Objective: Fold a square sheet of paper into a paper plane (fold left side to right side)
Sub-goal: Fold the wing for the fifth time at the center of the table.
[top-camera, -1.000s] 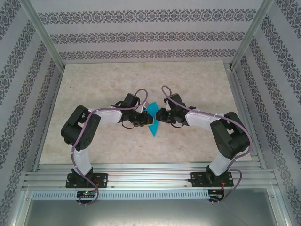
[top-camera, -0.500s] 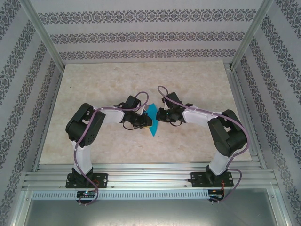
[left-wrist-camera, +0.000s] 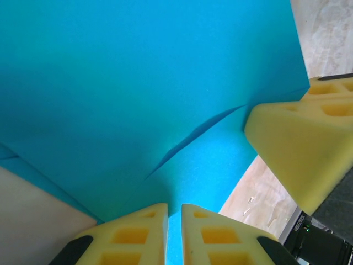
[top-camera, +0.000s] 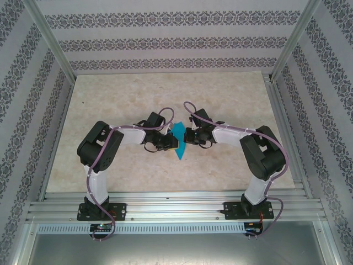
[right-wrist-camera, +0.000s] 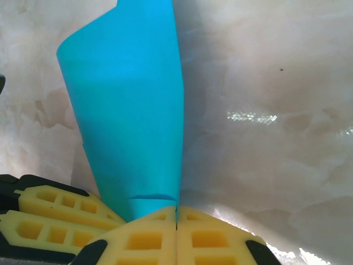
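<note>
Grippers meet at the desk's (top-camera: 110, 99) middle in the top view, left gripper (top-camera: 169, 145) and right gripper (top-camera: 187, 136) flanking the square sheet of paper (top-camera: 178, 141). Left wrist: jaws slightly open at the sheet. Right wrist: jaws clamped together on its bottom edge.

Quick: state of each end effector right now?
Left end effector: slightly open at the sheet of paper.
Right end effector: closed on the same sheet.
</note>
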`<state>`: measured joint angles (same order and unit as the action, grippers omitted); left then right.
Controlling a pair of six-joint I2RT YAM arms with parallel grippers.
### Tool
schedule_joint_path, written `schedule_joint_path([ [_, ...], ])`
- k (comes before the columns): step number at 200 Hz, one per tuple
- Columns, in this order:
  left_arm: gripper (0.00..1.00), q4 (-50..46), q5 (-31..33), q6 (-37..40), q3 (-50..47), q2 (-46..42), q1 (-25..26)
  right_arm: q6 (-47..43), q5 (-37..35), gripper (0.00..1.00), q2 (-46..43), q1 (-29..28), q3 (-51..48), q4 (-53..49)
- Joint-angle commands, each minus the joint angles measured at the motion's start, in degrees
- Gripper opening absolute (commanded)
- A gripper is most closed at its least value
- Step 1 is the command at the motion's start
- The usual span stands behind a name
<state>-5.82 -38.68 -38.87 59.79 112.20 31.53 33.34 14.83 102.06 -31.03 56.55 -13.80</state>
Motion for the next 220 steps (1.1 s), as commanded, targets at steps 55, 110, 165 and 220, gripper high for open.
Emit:
schedule_joint_path([
  [55,0.33,-4.7,3.5,5.7,-0.6,-7.9,-0.8,-3.3,-7.6,0.0,-1.4,-2.3,5.8,-9.6],
  [110,0.22,-4.8,3.1,4.7,0.8,-3.9,-1.5,-2.4,-8.5,0.0,-1.0,-3.8,7.5,-11.2],
  [165,0.21,-6.0,5.3,5.5,2.5,-0.9,-1.6,-0.1,-7.5,0.01,-1.5,-5.0,7.9,-12.8],
  [220,0.18,-5.5,6.0,5.5,1.6,1.4,-1.5,1.4,-1.3,0.24,-5.8,-4.7,6.0,-8.5],
])
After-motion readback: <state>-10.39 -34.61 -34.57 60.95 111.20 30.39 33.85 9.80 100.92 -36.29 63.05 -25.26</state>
